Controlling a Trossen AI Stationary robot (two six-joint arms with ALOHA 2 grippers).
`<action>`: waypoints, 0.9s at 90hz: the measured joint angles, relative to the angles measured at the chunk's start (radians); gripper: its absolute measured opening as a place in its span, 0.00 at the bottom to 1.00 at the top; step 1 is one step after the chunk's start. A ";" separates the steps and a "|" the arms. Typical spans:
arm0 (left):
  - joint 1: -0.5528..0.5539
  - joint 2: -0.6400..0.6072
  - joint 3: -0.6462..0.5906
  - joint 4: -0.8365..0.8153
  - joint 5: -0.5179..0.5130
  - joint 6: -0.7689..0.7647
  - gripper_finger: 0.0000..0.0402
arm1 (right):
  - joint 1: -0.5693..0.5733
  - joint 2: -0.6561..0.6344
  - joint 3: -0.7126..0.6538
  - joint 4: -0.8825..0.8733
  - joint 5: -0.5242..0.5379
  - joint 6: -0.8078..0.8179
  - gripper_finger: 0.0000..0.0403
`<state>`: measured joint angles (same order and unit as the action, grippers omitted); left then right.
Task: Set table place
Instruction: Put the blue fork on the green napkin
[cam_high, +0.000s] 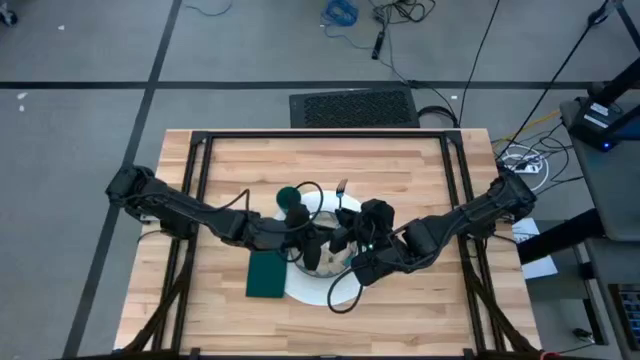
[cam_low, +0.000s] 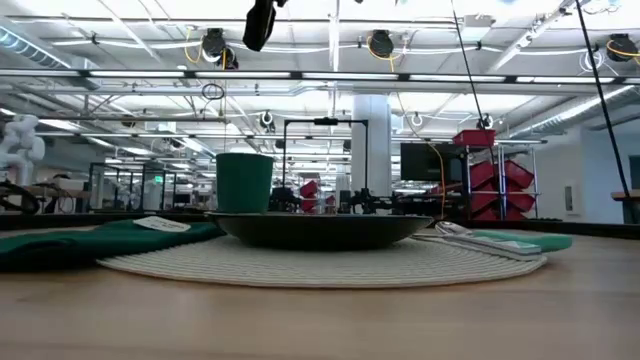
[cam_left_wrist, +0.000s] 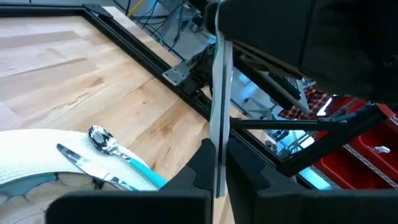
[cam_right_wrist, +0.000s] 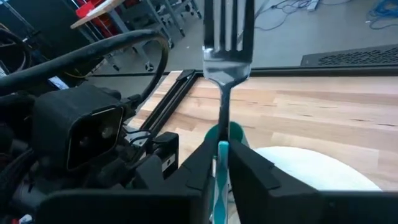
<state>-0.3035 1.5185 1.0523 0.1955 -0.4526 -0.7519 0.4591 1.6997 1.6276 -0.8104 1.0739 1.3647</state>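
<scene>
Over the round white placemat (cam_high: 310, 290) my two grippers meet, the left one (cam_high: 322, 245) and the right one (cam_high: 350, 245). The right one is shut on the fork (cam_right_wrist: 227, 68), a steel fork with a teal handle held up above the dark plate (cam_low: 320, 230). A green cup (cam_high: 290, 197) stands at the mat's far left. A folded green napkin (cam_high: 267, 275) lies flat on the mat's left edge. A spoon (cam_left_wrist: 102, 140) and a knife (cam_left_wrist: 78, 155) lie side by side on the mat's right part. My left gripper (cam_left_wrist: 217, 180) is shut on a thin pale strip (cam_left_wrist: 217, 143), a flat thing seen edge-on, pinched between its two fingers. It comes level from the table's left. The strip runs on to the right arm's dark body; what this is I cannot tell. My right gripper (cam_right_wrist: 222, 174) pinches the fork's teal handle (cam_right_wrist: 221, 155) between its two fingers, which lie along the fork. The tines (cam_right_wrist: 227, 25) stick out beyond the fingertips toward the table's far edge. The fork is lifted clear of the plate.
The table (cam_high: 400, 165) shows bare wood beyond the mat on the far side and right. Black frame tubes (cam_high: 455, 190) run along both sides and the far edge. Loops of arm cable (cam_high: 345, 295) hang over the mat's near part.
</scene>
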 joint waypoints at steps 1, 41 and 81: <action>0.000 0.000 0.000 0.000 -0.002 0.001 0.01 | 0.000 0.000 0.000 0.000 0.000 0.000 0.15; -0.042 -0.003 -0.001 0.105 -0.010 0.077 0.00 | 0.081 -0.018 0.000 -0.019 -0.007 -0.050 0.30; -0.232 -0.257 -0.077 -0.142 -0.098 -0.053 0.00 | 0.229 -0.122 0.000 -0.175 0.044 -0.031 0.31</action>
<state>-0.5355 1.2613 0.9750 0.0534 -0.5504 -0.8051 0.6878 1.5772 1.6279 -0.9856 1.1174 1.3338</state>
